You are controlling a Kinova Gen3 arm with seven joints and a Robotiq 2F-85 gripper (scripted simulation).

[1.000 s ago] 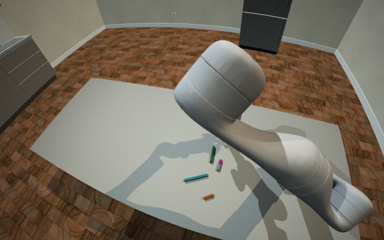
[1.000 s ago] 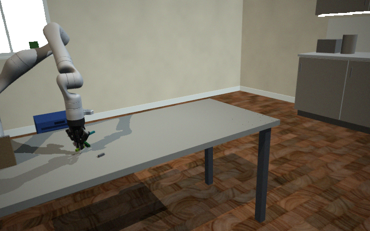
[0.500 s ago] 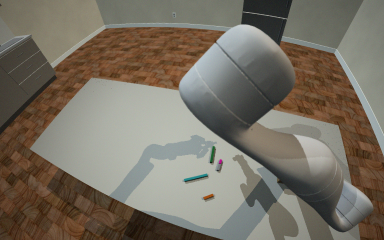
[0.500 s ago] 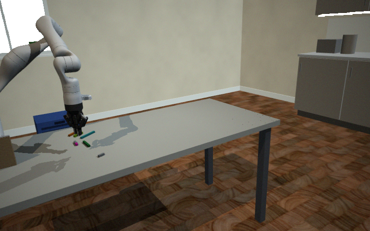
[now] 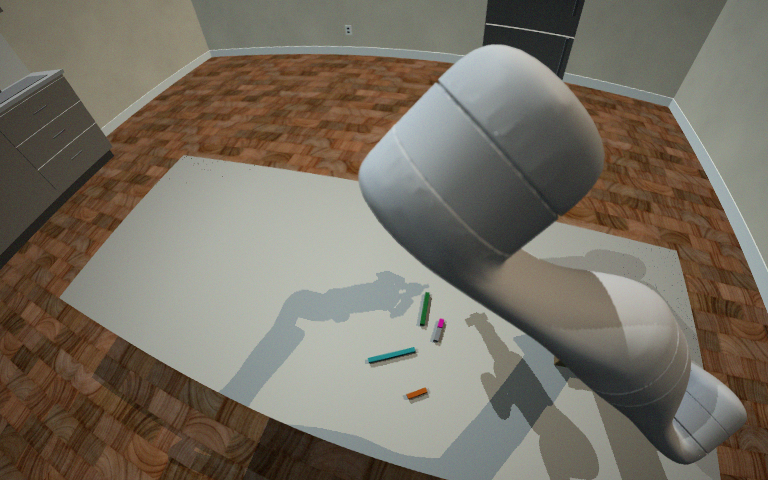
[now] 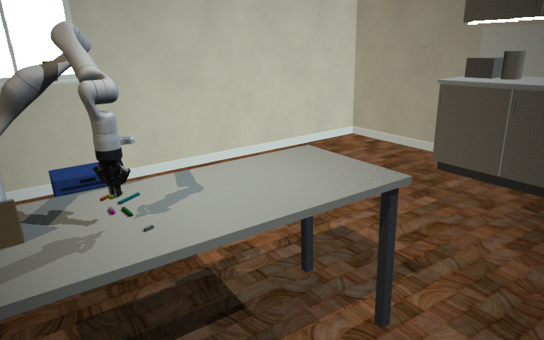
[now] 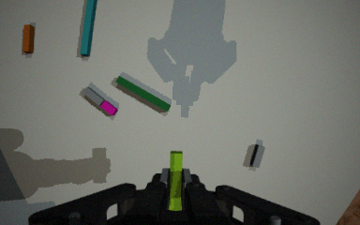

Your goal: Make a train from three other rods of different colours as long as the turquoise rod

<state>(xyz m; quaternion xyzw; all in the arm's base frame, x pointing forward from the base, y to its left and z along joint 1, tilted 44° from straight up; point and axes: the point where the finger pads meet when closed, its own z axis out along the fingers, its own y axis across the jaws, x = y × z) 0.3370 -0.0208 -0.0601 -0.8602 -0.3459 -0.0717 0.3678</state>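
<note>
The pale grey table (image 5: 271,226) (image 6: 256,200) (image 7: 300,84) carries the turquoise rod (image 5: 391,355) (image 6: 128,198) (image 7: 88,28), taken here as the landmark. Near the turquoise rod lies the green rod (image 5: 424,309) (image 6: 127,211) (image 7: 143,94), apart from it. Farther from the turquoise rod than the green one, on another side, is the orange rod (image 5: 416,393) (image 6: 104,197) (image 7: 28,38). Also apart from the turquoise rod, a grey rod (image 5: 437,332) (image 7: 94,96) and the magenta rod (image 5: 441,323) (image 6: 112,212) (image 7: 109,108) lie end to end. Well apart from the turquoise rod lies another grey piece (image 6: 148,228) (image 7: 256,155).

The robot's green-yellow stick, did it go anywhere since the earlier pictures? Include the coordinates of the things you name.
Yes. The end effector (image 6: 115,193) (image 7: 175,179) and the lime rod (image 6: 112,196) (image 7: 176,160) went up in the exterior view, seemingly lifted together. The rod is gripped now. The turquoise rod (image 5: 391,355) (image 6: 129,198) (image 7: 88,28), orange rod (image 5: 416,393) (image 6: 104,197) (image 7: 28,38) and dark green rod (image 5: 424,308) (image 6: 127,211) (image 7: 143,94) stayed put.
</note>
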